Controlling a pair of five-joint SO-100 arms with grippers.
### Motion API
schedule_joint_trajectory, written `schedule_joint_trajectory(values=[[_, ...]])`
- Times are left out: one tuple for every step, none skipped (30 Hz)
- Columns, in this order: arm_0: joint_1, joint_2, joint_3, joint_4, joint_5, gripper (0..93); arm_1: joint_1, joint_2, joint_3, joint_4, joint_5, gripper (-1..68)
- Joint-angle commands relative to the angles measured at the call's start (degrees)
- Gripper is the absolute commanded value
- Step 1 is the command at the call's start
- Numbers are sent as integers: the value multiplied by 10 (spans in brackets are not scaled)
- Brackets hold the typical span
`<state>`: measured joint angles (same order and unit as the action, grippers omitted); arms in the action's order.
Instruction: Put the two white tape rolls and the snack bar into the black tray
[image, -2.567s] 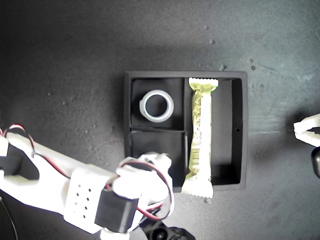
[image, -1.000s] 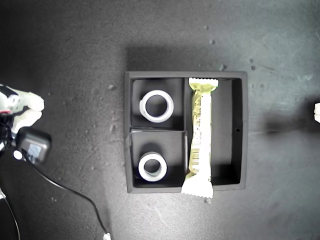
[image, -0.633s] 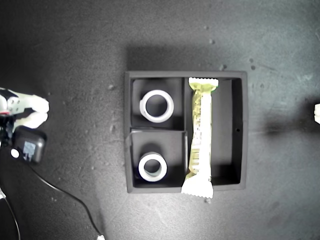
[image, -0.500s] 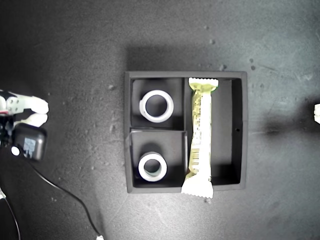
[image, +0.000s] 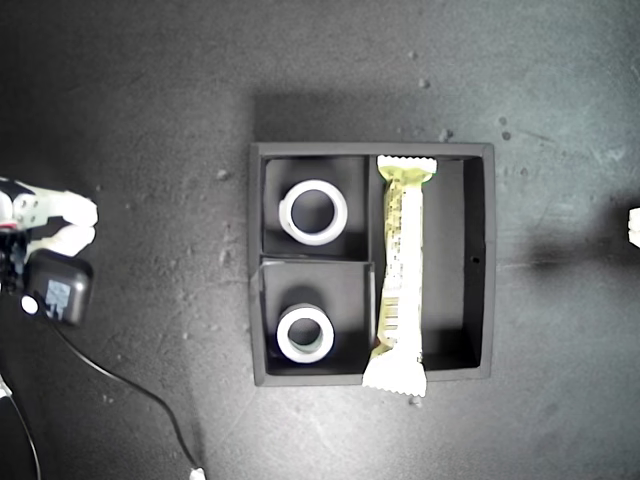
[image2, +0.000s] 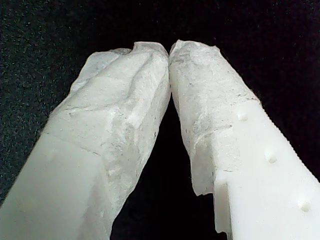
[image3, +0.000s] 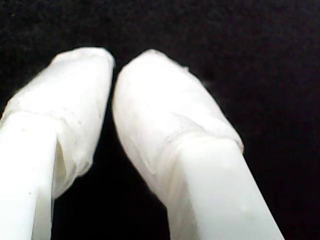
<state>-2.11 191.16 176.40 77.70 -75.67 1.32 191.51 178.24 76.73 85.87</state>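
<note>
The black tray (image: 488, 300) sits mid-table in the exterior view. One white tape roll (image: 286, 212) lies flat in its far small compartment. A second white tape roll (image: 282, 334) lies in the near small one. The snack bar (image: 402, 270) lies along the long compartment, and its near crimped end rests over the tray's wall. My first gripper (image2: 169, 50) is shut on nothing over the dark mat. My second gripper (image3: 114, 67) is shut and empty too. One arm's white fingers (image: 70, 210) show at the exterior view's left edge. The wrist views do not tell which arm that is.
A sliver of the other arm (image: 634, 225) shows at the exterior view's right edge. A black camera block (image: 58, 288) hangs under the arm on the exterior view's left, and its thin cable (image: 130, 385) trails over the dark mat toward the bottom edge.
The arm that was over the tray's near small compartment has drawn back to the exterior view's left edge, leaving a tape roll there. The other arm has slid further out at the right edge.
</note>
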Motion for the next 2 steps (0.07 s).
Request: schedule_joint_trajectory(values=[[2,29,34,23,4,2,1,4,7,1,-5,0],[2,29,34,23,4,2,1,4,7,1,-5,0]])
